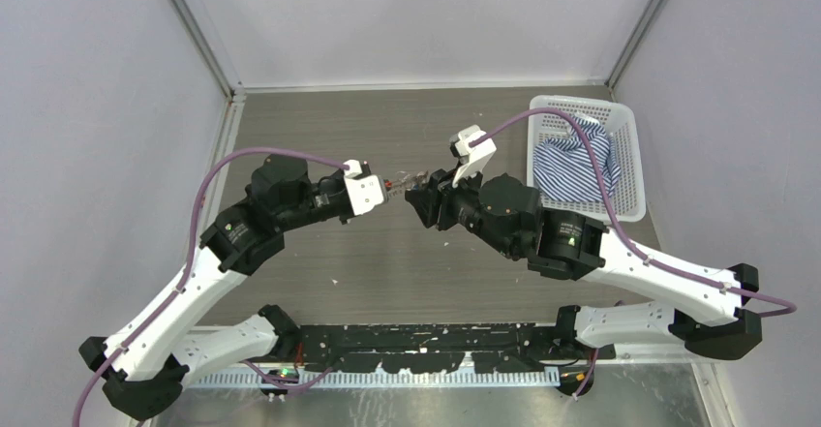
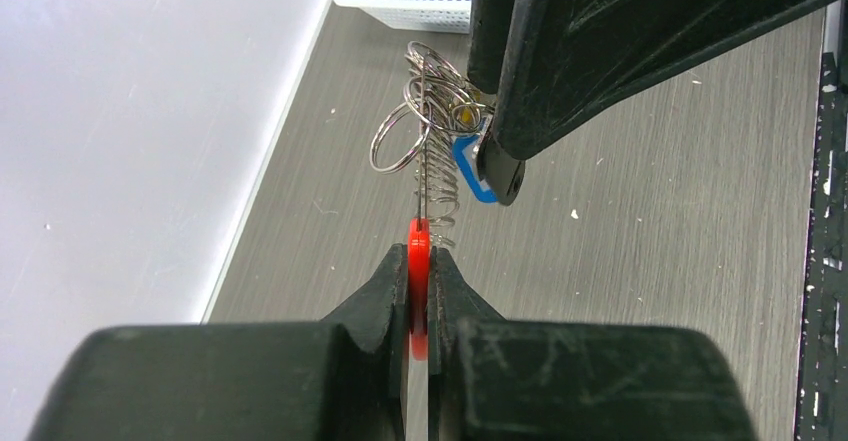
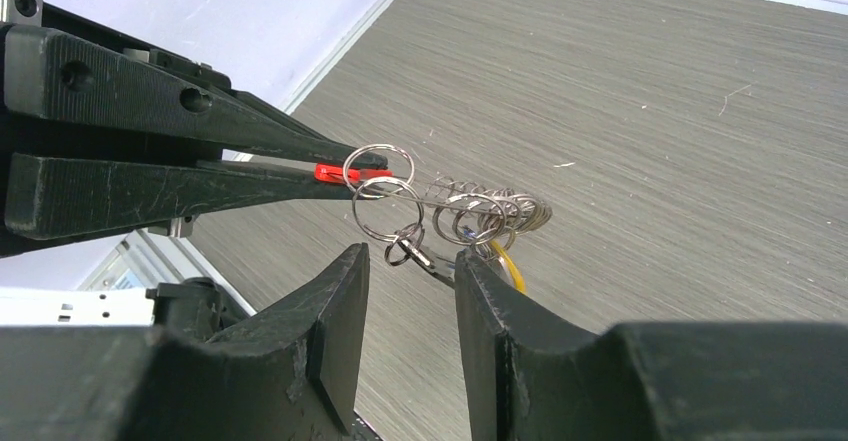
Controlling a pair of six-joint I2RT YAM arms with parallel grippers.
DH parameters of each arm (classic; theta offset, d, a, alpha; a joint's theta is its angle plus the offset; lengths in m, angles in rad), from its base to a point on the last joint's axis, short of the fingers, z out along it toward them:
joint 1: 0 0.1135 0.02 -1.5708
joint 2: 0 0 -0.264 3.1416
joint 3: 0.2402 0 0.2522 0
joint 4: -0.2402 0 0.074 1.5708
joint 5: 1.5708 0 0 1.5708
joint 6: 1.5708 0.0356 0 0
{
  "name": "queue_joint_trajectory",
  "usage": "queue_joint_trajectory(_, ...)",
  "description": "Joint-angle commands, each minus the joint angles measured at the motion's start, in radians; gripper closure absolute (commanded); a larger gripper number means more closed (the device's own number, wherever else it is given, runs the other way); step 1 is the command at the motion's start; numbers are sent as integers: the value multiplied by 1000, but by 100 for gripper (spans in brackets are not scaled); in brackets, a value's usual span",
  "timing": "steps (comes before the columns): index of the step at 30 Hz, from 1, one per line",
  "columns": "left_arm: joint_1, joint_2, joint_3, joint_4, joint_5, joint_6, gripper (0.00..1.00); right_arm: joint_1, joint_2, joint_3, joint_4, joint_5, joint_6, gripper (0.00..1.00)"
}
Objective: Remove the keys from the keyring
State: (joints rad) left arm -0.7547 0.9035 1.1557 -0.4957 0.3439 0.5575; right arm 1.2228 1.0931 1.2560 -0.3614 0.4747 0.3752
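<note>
The keyring [image 2: 437, 176] is a thin silver coil loop held up over the table between the two grippers. My left gripper [image 2: 420, 263] is shut on its red section [image 2: 417, 286], which also shows in the right wrist view [image 3: 328, 172]. Several split rings [image 3: 380, 206] hang bunched on the coil [image 3: 455, 193]. The keys hang under them: a small dark one [image 3: 435, 264], a yellow-headed one [image 3: 508, 269], and a blue head [image 2: 468, 166] beside a black head [image 2: 503, 176]. My right gripper [image 3: 410, 256] is open just under the bunch, its right fingertip against the small key. From above, both grippers [image 1: 382, 187] [image 1: 418, 195] meet mid-table.
A white plastic basket [image 1: 624, 127] with a blue striped cloth [image 1: 571, 161] stands at the back right of the grey wood-grain table [image 1: 387, 262]. White walls close in the left, back and right sides. Small crumbs dot the table.
</note>
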Motion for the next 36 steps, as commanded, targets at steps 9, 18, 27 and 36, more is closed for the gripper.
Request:
queue_joint_trajectory(9,-21,3,44,93,-4,-23,100,6,15,-10,66,18,22,57)
queue_joint_trajectory(18,-23,-3,37,108,-1,-45,100,5,-4,-74,141,16,21,59)
queue_joint_trajectory(27,-23,-13,-2,127,-4,-73,100,3,-66,-111,167,68,43,73)
queue_joint_trajectory(36,-24,-39,-78,170,-8,-109,100,5,-78,-15,40,75,30,95)
